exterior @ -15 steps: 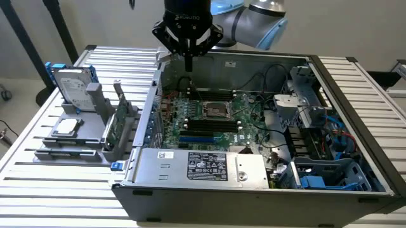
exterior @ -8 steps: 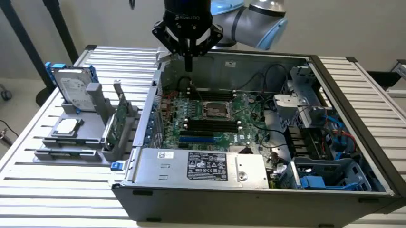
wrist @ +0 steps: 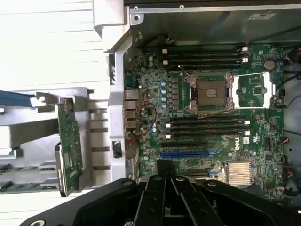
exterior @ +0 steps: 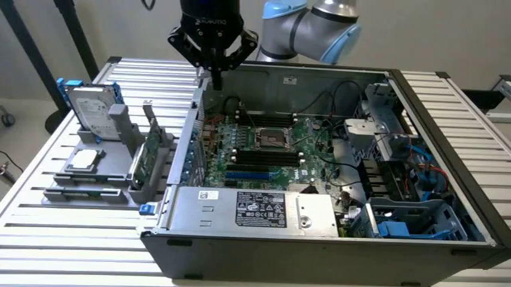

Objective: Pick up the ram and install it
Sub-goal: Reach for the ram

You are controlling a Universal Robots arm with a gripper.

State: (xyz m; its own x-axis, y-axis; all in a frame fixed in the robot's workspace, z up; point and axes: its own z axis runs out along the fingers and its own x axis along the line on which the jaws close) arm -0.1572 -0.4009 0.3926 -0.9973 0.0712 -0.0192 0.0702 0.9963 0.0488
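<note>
My gripper (exterior: pixel 214 79) hangs shut and empty above the back corner of the open computer case (exterior: pixel 447 155), on the exterior view's left. In the wrist view its fingertips (wrist: pixel 165 178) press together over the motherboard's edge. The ram appears to be the thin green strip (wrist: pixel 23 186) lying edge-on in the grey holder (exterior: pixel 96 161) beside the case, well apart from the gripper. Long black memory slots (exterior: pixel 264 156) (wrist: pixel 207 127) run beside the processor socket (exterior: pixel 276 136) (wrist: pixel 209 92) on the green motherboard.
A broader green card (exterior: pixel 142 156) (wrist: pixel 69 146) stands upright in the holder, next to a hard drive (exterior: pixel 90 110) and a processor chip (exterior: pixel 83 159). Inside the case are a power supply (exterior: pixel 255 209), drive cages (exterior: pixel 383 119) and loose cables (exterior: pixel 343 95).
</note>
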